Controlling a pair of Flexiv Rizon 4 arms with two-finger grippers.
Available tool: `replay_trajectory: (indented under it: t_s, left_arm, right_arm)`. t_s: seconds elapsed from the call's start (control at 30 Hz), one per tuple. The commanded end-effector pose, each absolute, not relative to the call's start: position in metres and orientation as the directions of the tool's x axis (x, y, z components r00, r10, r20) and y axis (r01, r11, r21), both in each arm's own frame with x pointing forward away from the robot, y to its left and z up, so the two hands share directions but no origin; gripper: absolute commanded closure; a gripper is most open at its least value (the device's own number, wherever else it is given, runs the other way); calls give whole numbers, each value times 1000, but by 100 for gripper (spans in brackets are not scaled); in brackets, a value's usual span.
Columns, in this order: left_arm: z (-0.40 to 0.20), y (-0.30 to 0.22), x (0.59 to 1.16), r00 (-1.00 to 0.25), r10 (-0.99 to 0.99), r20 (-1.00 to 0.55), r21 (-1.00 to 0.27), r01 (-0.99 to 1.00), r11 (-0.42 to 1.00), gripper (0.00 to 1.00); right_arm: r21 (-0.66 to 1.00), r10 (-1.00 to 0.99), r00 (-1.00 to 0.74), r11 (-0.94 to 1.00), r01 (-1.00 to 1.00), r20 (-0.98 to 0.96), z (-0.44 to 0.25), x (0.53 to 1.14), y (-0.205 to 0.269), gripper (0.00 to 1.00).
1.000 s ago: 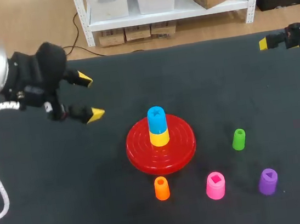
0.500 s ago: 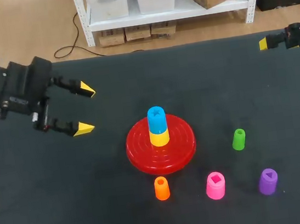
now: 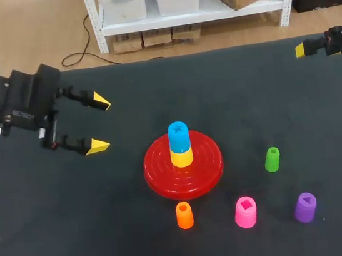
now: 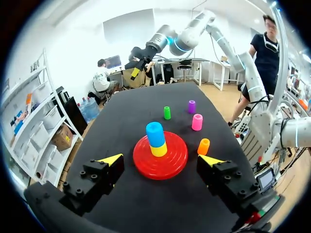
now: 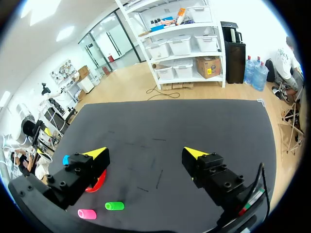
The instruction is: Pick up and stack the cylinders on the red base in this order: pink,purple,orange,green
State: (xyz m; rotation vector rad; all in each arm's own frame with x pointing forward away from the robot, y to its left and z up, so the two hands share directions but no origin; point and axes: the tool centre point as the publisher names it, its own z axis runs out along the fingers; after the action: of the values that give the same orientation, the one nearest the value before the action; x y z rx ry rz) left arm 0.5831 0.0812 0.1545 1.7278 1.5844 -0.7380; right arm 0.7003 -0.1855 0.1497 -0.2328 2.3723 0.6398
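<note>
The red base (image 3: 184, 167) sits mid-table with a yellow cylinder (image 3: 182, 157) and a blue cylinder (image 3: 178, 136) stacked on its peg. In front of it lie the orange (image 3: 184, 215), pink (image 3: 246, 211) and purple (image 3: 305, 207) cylinders; the green one (image 3: 272, 159) stands to the right. My left gripper (image 3: 97, 123) hovers open and empty left of the base, which shows ahead of it (image 4: 160, 156) in the left wrist view. My right gripper (image 5: 146, 154) is open and empty at the table's far right edge, its arm (image 3: 330, 42) just entering the head view.
In the right wrist view the pink cylinder (image 5: 87, 214) and green cylinder (image 5: 114, 206) show below the gripper, with the base's rim (image 5: 98, 180) behind one finger. Bare black tabletop (image 3: 230, 95) spreads between the two arms.
My left arm drew back to the left and turned, its open fingers dropping slightly. Over the last half second it barely moved. The right arm and all cylinders stayed put.
</note>
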Motion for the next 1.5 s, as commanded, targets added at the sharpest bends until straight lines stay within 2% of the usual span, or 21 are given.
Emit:
replay_trajectory:
  t_s: [0.03,0.97,1.2,1.5]
  left_arm:
    - [154,82,583,105,612,-784,104,994,-37,0]
    - [154,82,583,105,612,-784,104,994,-37,0]
    - [154,82,583,105,612,-784,104,994,-37,0]
    - [154,82,583,105,612,-784,104,994,-37,0]
  right_arm:
    - [385,0,-766,864,-323,-643,150,700,-186,0]
    - [385,0,-766,864,-323,-643,150,700,-186,0]
    - [293,-122,-744,868,-401,-657,151,680,-165,0]
    - [169,-417,-656,750,-639,-629,119,590,-134,0]
